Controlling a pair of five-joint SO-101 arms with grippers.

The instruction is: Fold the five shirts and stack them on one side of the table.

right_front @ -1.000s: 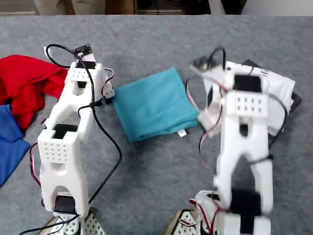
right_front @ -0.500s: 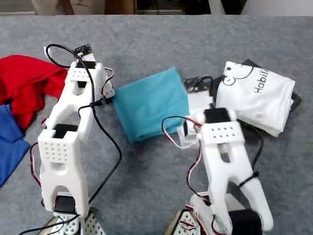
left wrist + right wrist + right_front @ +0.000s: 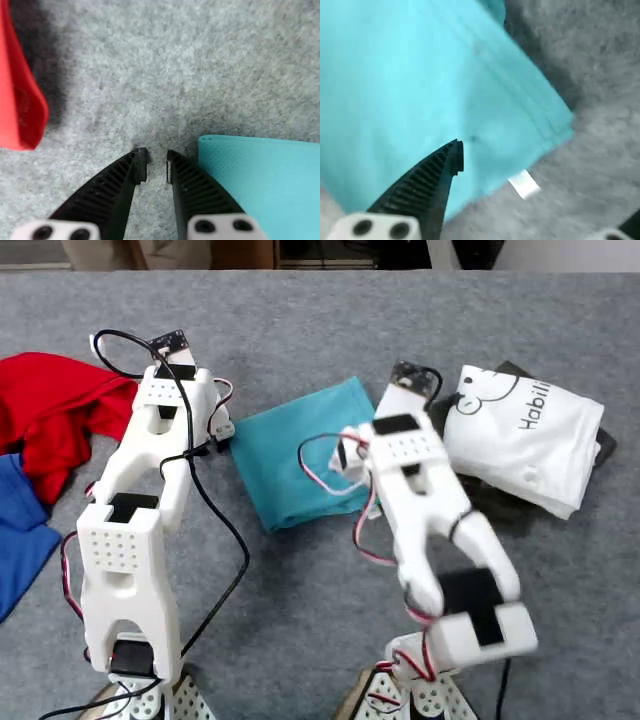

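So, by my judgement you are a little past the middle of the task. A white folded shirt with dark print (image 3: 520,435) lies on a black folded cloth (image 3: 495,502) at the right side of the grey felt table (image 3: 300,320); this looks like the stack. The teal folded shirt (image 3: 290,465) lies in the middle, apart from that pile, so it waits to be carried over. The crumpled red shirt (image 3: 50,410) and the blue shirt (image 3: 20,540) at the left edge are not folded yet.

From the high view you get this whole layout. From the left wrist view you get the left gripper (image 3: 156,162): its tips stand a narrow gap apart, hold nothing, and sit over bare felt just beside the teal corner. From the right wrist view you get the right gripper (image 3: 535,190), jaws wide apart above the teal cloth, near a small white label (image 3: 524,184) at the hem.
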